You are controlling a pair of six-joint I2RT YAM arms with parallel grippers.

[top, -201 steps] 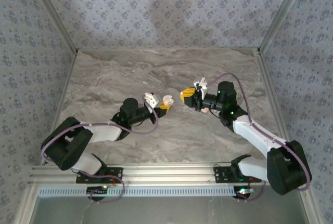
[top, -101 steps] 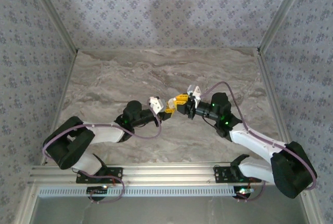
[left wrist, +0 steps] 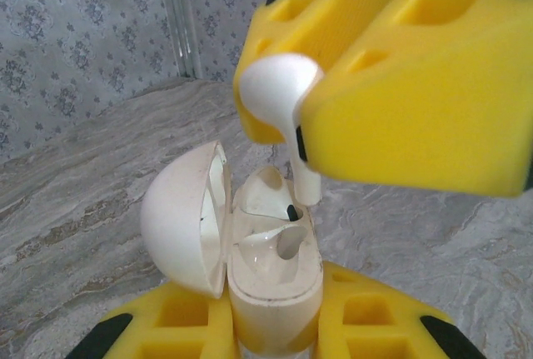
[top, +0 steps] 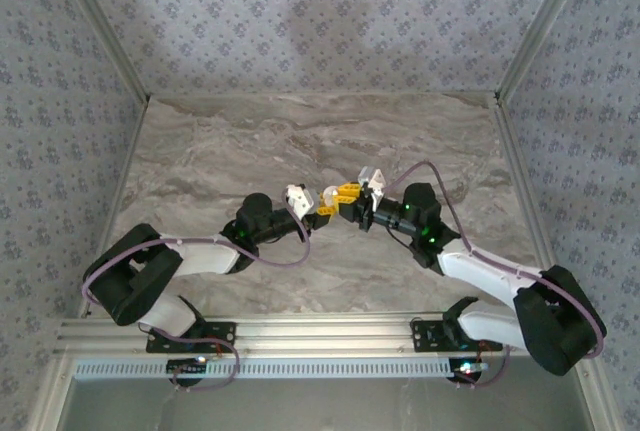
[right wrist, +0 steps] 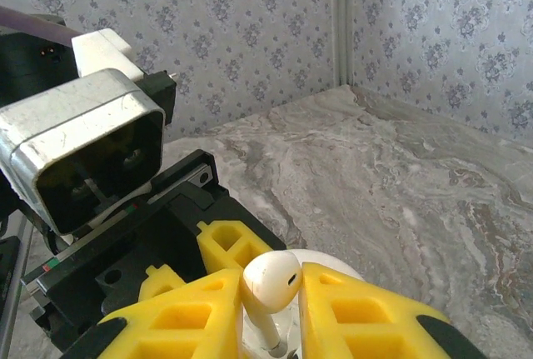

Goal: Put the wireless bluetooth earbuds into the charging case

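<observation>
The white charging case (left wrist: 275,280) stands upright with its lid (left wrist: 185,219) swung open to the left. My left gripper (left wrist: 271,338) is shut on its lower body, yellow fingers (left wrist: 171,326) on either side. My right gripper (right wrist: 271,313) is shut on one of the earbuds (right wrist: 271,282), pinched at its head. The earbud (left wrist: 279,97) hangs stem-down right over the case, its stem tip at the far socket. The near socket is a glossy hollow. From above, the left gripper (top: 322,213) and right gripper (top: 347,194) meet at the table's middle, with the case (top: 329,195) between them.
The left arm's wrist camera housing (right wrist: 83,149) sits close in front of the right gripper. Patterned walls (top: 320,21) enclose the marble table (top: 250,141) on three sides. An aluminium rail (top: 320,336) runs along the near edge.
My right gripper has moved left with the earbud until it is over the case. The left gripper has shifted slightly right with the case.
</observation>
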